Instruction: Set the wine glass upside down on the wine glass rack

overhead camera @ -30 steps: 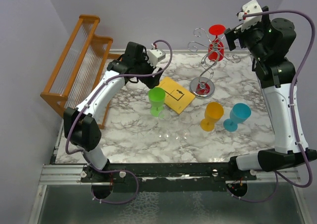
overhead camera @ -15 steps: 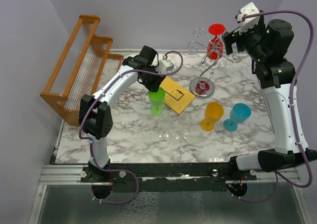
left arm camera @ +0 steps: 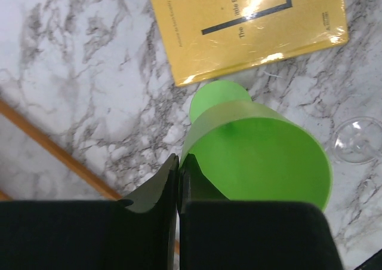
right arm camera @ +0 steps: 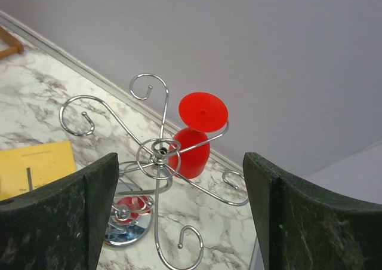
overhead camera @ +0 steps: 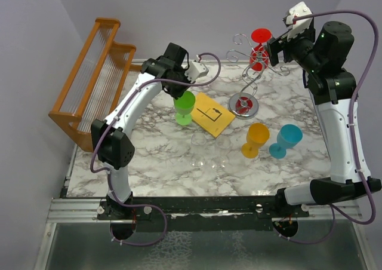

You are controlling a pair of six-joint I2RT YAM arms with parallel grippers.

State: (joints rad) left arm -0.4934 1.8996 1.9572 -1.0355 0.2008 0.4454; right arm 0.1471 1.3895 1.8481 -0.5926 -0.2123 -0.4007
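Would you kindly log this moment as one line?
left gripper: shut on green glass rim | right gripper: open, facing wine glass rack | red glass: hanging inverted

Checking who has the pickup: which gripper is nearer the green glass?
Left. The left gripper is shut on the green glass at its rim; the right gripper is open, far across the table, beside the red glass hanging on the wire rack.
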